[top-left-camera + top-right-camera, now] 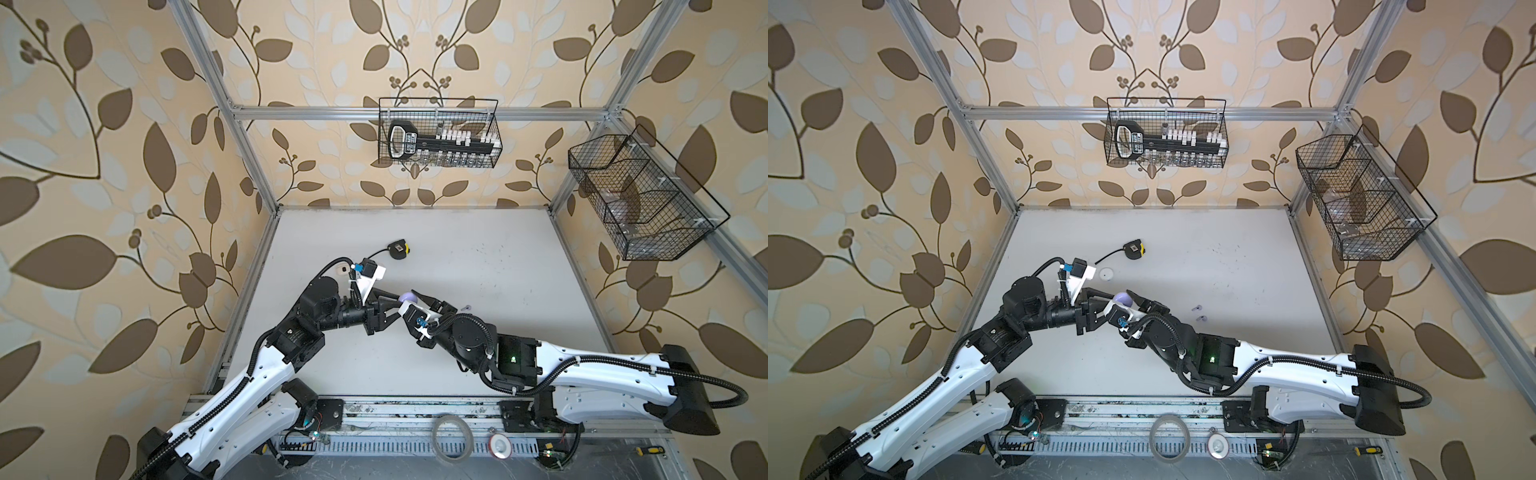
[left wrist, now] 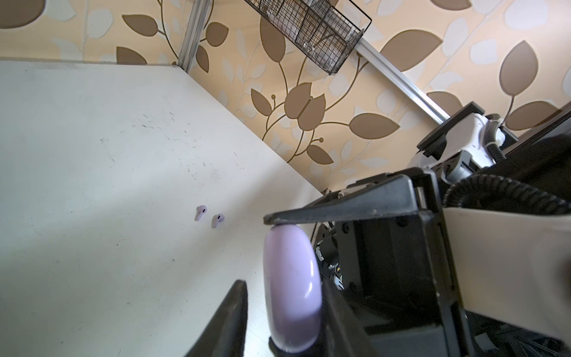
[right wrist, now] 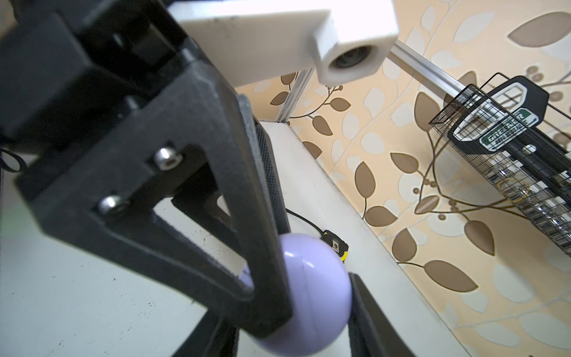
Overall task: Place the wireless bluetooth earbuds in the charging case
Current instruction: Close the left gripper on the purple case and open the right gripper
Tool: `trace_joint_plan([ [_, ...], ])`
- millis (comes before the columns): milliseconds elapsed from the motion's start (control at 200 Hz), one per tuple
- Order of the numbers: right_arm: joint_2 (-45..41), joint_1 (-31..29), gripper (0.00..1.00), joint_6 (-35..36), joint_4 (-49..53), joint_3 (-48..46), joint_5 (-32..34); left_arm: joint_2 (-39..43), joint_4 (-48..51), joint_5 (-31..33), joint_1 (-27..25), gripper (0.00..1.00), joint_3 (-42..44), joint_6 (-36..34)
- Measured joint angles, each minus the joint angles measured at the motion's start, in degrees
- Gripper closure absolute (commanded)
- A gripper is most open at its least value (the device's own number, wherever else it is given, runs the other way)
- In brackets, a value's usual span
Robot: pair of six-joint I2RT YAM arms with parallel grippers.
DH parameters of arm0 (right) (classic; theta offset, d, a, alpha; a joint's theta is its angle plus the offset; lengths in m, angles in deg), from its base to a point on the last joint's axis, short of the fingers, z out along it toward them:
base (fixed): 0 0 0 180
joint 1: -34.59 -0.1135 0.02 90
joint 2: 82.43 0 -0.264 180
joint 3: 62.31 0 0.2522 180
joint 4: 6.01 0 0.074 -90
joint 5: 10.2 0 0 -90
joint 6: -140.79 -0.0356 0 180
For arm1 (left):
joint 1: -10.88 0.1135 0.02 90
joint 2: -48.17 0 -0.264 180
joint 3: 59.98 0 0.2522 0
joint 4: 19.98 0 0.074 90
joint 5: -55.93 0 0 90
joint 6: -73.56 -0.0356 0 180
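Note:
A lavender charging case point(image 1: 406, 297) point(image 1: 1124, 298), shut, hangs above the middle of the table between both grippers. My right gripper point(image 1: 1130, 301) point(image 3: 293, 309) is shut on its rim. My left gripper point(image 1: 401, 302) point(image 2: 282, 287) straddles the case point(image 2: 290, 287): one finger lies against a face, while the other finger point(image 2: 234, 309) stands off with a gap, so it is open. Two lavender earbuds point(image 2: 200, 212) point(image 2: 217, 220) lie loose on the table to the right of the grippers; in a top view the earbuds point(image 1: 1196, 308) point(image 1: 1202, 318) sit side by side.
A small white round case point(image 1: 1106, 273) and a black-and-yellow tape measure point(image 1: 1133, 249) lie behind the left arm. Wire baskets hang on the back wall point(image 1: 440, 133) and on the right wall point(image 1: 648, 199). A tape roll point(image 1: 452, 437) lies on the front rail.

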Motion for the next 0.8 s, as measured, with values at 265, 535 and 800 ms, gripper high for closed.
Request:
trace_joint_plan([
  [265,0.0,0.0,0.81,0.0,0.4,0.0,0.0,-1.2,0.2,0.0,-0.7,0.77,-0.8,-1.2],
  [535,-0.1,0.0,0.33,-0.2,0.7,0.0,0.0,-1.3,0.5,-0.1,-0.8,1.00,-0.9,-1.6],
  [800,-9.5,-5.6,0.31,-6.9,5.1,0.0,-1.3,3.5,-1.3,-1.0,-0.8,1.00,2.0,-7.4],
])
